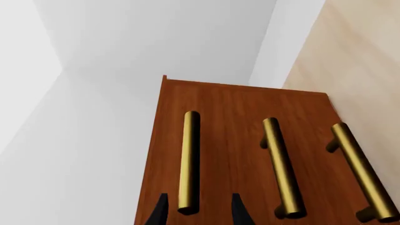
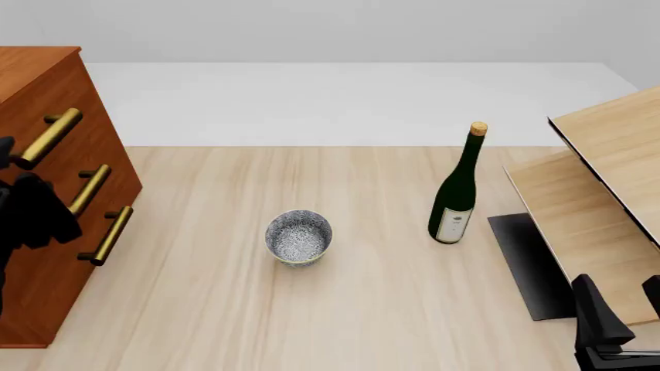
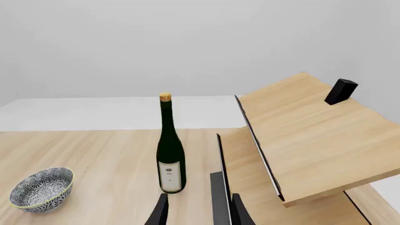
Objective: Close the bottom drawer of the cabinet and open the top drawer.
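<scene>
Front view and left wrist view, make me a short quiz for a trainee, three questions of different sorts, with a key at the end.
1. True or false: the bottle lies on its side on the table.
2. In the front view, what sits on the table between the cabinet and the bottle? A) a patterned bowl B) a plate C) a mug
3. Fill in: in the left wrist view, the open fingers of the left gripper sit either side of the end of one brass ____.

Key: 1 false, it stands upright. 2 A. 3 handle.
</scene>
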### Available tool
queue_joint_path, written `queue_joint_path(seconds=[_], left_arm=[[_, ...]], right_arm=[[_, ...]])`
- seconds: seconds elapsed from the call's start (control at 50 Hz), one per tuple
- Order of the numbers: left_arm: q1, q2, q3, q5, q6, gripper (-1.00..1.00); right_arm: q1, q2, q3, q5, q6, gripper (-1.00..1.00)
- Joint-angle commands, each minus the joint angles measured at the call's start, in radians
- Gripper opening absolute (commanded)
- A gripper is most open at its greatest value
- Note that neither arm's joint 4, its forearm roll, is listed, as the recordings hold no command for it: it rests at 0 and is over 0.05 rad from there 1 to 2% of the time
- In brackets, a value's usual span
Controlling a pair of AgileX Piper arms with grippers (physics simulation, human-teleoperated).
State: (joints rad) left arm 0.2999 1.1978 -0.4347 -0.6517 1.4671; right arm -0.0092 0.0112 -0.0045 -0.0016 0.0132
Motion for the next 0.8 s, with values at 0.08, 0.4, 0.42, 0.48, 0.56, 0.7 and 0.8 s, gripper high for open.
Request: queue_joint_path(seconds=[0.08,0.4,0.42,0.48,0.56,0.7,0.8], left_arm=[[0.024,0.047,-0.016,-0.041,0.017,1.00],[0.031,0.045,-0.007,-0.070,0.029,-1.00],[0.030,0.045,-0.005,-0.072,0.030,-1.00],[0.027,0.043,-0.001,-0.081,0.034,-1.00],[0.022,0.036,0.000,-0.075,0.032,-1.00],[-0.001,0.005,0.009,-0.061,0.031,-1.00],[-0.021,-0.009,0.015,-0.057,0.032,-1.00]], right_arm=[[0.000,0.002,0.001,-0.002,-0.001,1.00],[0.001,-0.002,0.001,0.002,0.001,1.00],[0.001,-0.002,0.000,0.002,0.001,1.00],[0.000,-0.003,0.000,0.003,0.001,1.00],[0.000,-0.003,0.000,0.003,0.001,1.00],[-0.001,-0.005,0.000,0.005,0.001,1.00],[-0.002,-0.005,0.000,0.005,0.003,1.00]])
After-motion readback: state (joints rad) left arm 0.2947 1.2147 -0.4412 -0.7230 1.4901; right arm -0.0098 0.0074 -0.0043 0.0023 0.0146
